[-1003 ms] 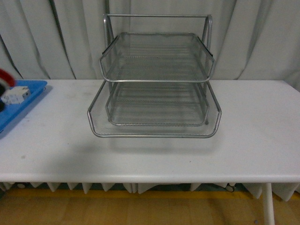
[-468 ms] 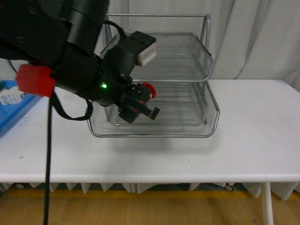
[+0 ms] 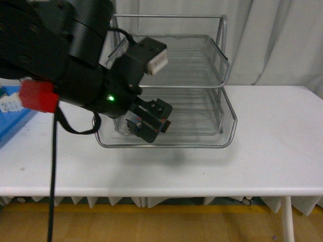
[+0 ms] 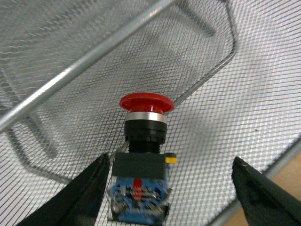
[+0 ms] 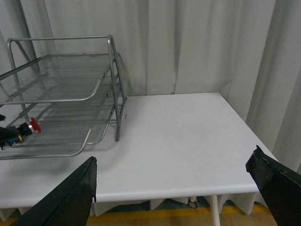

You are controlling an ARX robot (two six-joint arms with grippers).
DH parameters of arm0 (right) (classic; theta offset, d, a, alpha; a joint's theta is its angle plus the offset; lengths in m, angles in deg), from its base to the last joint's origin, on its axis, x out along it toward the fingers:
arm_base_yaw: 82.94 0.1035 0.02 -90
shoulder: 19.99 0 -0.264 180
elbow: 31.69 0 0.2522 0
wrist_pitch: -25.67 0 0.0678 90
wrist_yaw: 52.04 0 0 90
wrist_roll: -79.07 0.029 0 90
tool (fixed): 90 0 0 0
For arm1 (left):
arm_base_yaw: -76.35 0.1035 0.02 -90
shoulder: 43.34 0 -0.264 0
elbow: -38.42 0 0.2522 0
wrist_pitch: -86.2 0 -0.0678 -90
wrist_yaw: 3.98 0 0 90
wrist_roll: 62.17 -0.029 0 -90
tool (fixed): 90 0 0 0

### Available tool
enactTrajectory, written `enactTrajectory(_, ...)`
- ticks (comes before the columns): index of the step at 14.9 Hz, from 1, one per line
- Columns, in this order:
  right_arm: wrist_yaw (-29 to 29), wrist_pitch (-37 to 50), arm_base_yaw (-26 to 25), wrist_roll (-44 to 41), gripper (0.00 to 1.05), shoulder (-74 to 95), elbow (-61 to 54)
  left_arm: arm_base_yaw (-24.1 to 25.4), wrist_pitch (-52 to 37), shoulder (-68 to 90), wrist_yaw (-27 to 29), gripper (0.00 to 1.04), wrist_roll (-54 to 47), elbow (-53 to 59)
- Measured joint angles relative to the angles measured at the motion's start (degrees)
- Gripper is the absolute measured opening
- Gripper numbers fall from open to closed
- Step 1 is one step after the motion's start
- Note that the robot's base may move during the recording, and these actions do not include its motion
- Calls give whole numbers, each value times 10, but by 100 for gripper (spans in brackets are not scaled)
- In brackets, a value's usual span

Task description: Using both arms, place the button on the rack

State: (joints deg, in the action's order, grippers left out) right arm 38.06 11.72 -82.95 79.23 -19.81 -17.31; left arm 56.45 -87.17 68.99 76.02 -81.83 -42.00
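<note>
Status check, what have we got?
Left gripper open, fingers either side of the button. Button lying on the rack, lower mesh tray. Right gripper open, empty. Upper tray rim close overhead.

- The left arm [image 3: 65, 45] is bulky, made of rounded, glossy black shells.
- A bright red block [image 3: 38, 96] sits at its eight o'clock, and a small green light [image 3: 110, 98] glows near the middle.
- A white plug [image 3: 157, 61] sits at two o'clock.
- A thin black cable [image 3: 52, 176] hangs at six o'clock.
- The left hand [image 3: 151, 123] is dark and blocky; its fingers [image 4: 80, 197] are matte black wedges.
- The right hand [image 5: 175, 155] has similar black, pointed fingers [image 5: 277, 183].
</note>
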Motion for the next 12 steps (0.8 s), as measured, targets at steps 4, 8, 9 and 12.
enactTrajectory(4,0,0,0,0,98,0,0,99,-114,-294,-48,98,90,231)
enactTrajectory(8,-1,0,0,0,98,0,0,115,-410,-353,162,71,170,423)
enactTrajectory(9,-1,0,0,0,98,0,0,122,-449,-373,168,58,181,469)
enactTrajectory(12,-1,0,0,0,98,0,0,148,-451,-468,155,18,193,536)
